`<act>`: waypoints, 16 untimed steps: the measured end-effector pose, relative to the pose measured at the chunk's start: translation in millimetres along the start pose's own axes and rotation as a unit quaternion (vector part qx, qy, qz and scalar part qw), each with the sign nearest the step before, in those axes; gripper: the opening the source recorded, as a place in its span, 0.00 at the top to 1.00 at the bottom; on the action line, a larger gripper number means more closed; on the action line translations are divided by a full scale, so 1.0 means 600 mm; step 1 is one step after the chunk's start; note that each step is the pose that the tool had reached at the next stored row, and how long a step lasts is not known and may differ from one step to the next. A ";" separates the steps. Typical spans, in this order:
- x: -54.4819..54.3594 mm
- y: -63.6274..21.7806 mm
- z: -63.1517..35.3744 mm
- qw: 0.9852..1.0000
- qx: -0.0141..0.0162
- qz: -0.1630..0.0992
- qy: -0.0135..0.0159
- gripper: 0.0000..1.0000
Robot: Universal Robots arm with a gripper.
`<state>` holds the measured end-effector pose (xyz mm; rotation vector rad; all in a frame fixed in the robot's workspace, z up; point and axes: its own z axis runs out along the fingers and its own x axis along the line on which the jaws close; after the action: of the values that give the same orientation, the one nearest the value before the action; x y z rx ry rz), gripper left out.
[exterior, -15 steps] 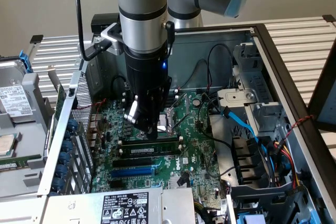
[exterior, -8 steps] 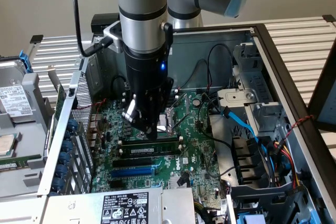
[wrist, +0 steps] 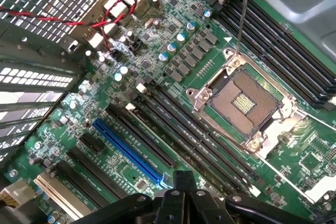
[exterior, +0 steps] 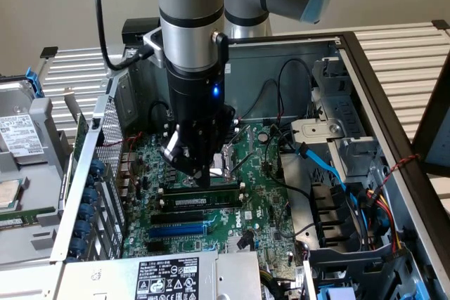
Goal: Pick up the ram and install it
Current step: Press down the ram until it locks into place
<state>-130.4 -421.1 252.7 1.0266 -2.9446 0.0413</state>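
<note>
gripper (exterior: 200,173) closed with nothing visibly held, low over motherboard (exterior: 260,194), ram (exterior: 200,201) seated in slot just beside it

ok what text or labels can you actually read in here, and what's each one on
Nothing reads for certain.
White label on the ram: print too small.
Power supply label: certification marks and text, too small.
White sticker on the drive at the exterior view's left: blurred.
Motherboard markings: unreadable.

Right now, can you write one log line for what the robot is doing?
tool: shut, over memory slots | ram: lying in slot | motherboard: exposed
</note>
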 end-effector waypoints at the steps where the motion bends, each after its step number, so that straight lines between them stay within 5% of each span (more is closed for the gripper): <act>1: 0.000 0.000 0.000 1.000 0.000 0.007 0.000 0.89; 9: 0.000 0.000 0.000 0.998 -0.002 0.065 0.001 0.89; 16: 0.000 0.000 0.000 0.993 -0.003 0.116 0.002 0.89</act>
<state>-130.4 -421.1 252.7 0.6773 -3.0412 0.0369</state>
